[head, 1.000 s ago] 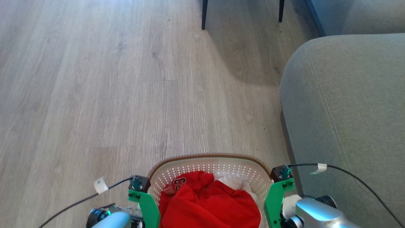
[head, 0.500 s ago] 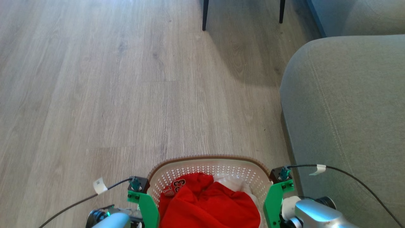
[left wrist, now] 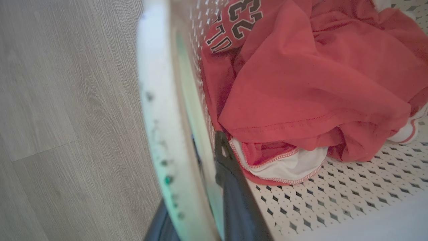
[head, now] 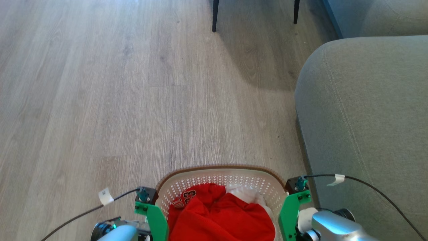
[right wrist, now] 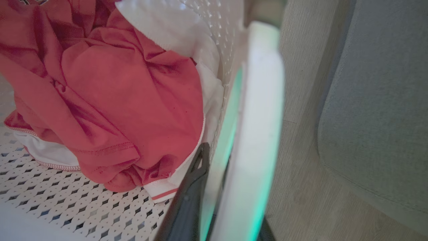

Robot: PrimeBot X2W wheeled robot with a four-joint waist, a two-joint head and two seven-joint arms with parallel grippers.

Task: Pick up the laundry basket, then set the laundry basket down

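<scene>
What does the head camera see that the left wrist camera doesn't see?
Head camera, not the left wrist one: the grey sofa on the right, two dark chair legs far ahead, and black cables.
Left wrist camera, not the head one: the holey white bottom of the basket, and a dark finger reaching down inside its wall.
Both: the basket, the red shirt with number 23, some white cloth, and the wooden floor.

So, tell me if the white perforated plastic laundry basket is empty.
No, red and white clothes lie inside the white perforated plastic laundry basket.
</scene>
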